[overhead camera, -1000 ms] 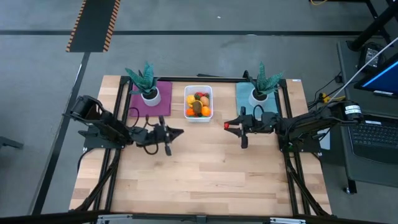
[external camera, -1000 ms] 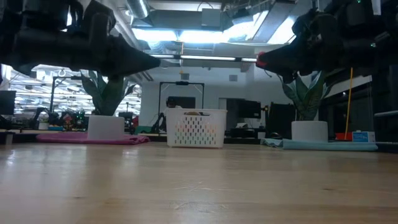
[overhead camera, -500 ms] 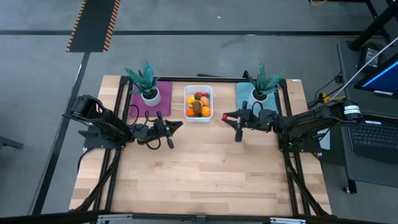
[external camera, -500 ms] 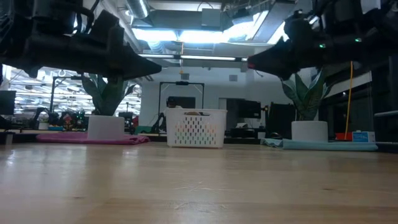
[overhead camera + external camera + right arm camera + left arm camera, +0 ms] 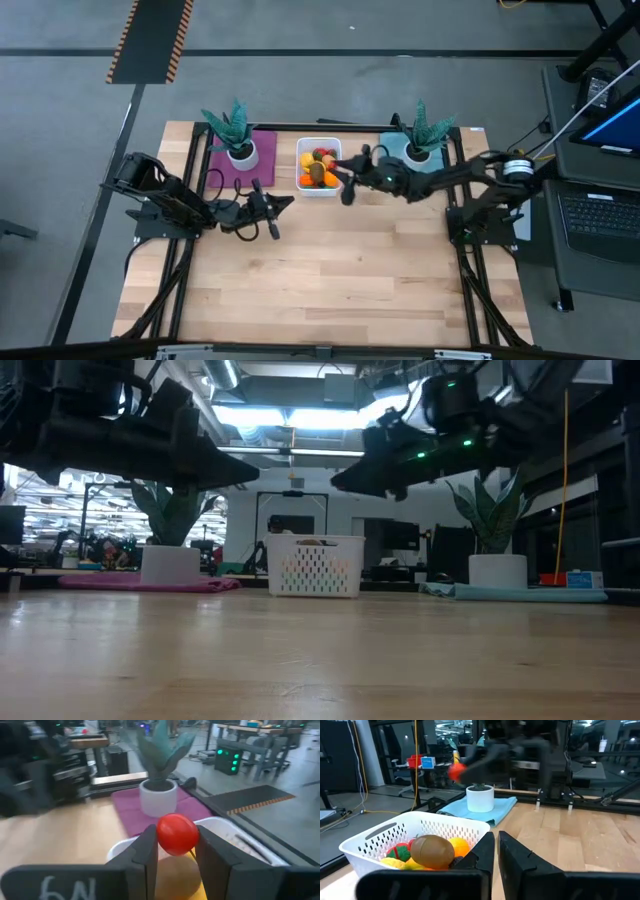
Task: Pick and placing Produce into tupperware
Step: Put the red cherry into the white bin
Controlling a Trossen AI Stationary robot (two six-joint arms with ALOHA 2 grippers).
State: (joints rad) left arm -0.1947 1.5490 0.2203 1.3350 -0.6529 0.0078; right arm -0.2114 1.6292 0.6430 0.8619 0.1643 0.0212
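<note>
While the right fingers (image 5: 175, 851) pinch a red fruit (image 5: 177, 834) over the tub (image 5: 319, 166), with tub rim just ahead and produce directly beneath, release only once centred above the pile. Left fingers (image 5: 496, 851) pressed together, idle beside the tub.

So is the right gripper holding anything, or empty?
Holding: the right gripper is shut on a round red toy fruit, above the white plastic tub.

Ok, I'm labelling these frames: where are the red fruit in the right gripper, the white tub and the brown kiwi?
red fruit (image 5: 177, 834), right wrist view, its rounded front.
white tub (image 5: 422, 826), left wrist view, its perforated rim wall.
brown kiwi (image 5: 432, 851), left wrist view, its top.
</note>
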